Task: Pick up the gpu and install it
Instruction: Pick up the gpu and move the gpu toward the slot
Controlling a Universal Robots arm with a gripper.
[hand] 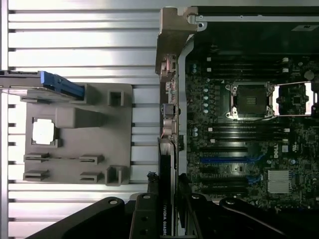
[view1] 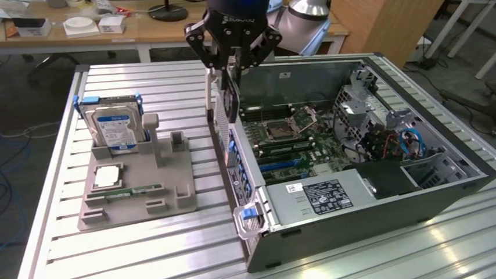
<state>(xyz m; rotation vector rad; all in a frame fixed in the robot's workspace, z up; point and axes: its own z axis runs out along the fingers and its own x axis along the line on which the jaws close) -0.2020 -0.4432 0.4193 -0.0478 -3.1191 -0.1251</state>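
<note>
My claw (view1: 230,68) is clamped on the graphics card (view1: 227,102), which hangs upright on its edge. Seen from the exterior view, the card sits at the nine o'clock rim of the open computer case (view1: 434,192), toward the far end. I cannot tell whether it touches the rim. From my wrist, the card (hand: 168,149) runs along that wall, just beside the motherboard (hand: 239,124). At nine o'clock from the case, on the table (view1: 139,81), a gray holder (view1: 139,186) carries a hard drive (view1: 115,125).
</note>
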